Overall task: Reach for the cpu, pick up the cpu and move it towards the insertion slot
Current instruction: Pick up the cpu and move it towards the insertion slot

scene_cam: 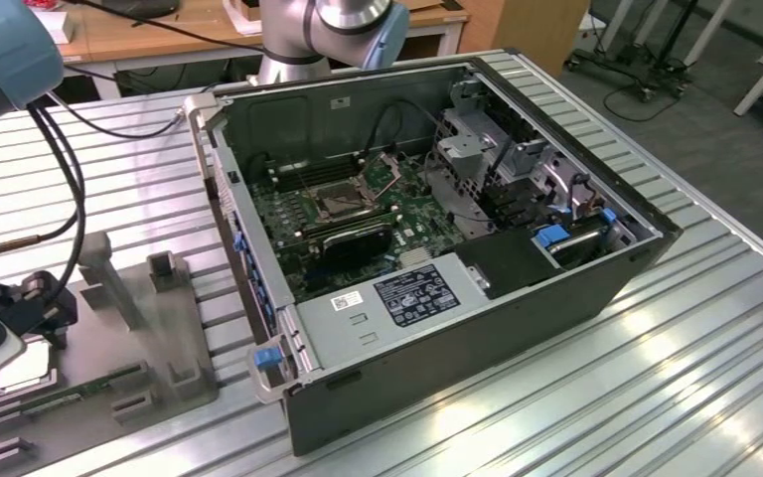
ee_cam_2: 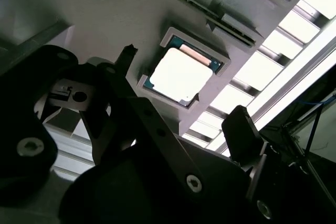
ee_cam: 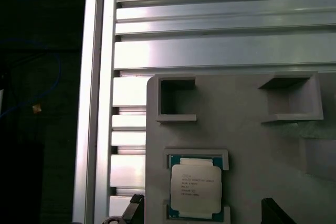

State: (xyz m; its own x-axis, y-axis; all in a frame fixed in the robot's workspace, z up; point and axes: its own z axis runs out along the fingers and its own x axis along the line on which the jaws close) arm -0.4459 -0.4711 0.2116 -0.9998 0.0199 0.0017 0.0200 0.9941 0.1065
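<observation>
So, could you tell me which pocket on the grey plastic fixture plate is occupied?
The square-framed pocket with the silvery square cpu; the two bracket-shaped pockets beside it hold nothing.

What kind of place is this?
Probably a robotics lab or workshop: an open black metal computer case sits on a ribbed silver metal table, a grey robot arm stands behind it, and a wooden desk carries cables.

The small square cpu (ee_cam: pixel 195 186) had a silvery-white top with a teal edge. The flat plastic holder plate (ee_cam: pixel 252 145) was plain grey, the slatted metal table (ee_cam: pixel 220 24) silver-striped.
</observation>
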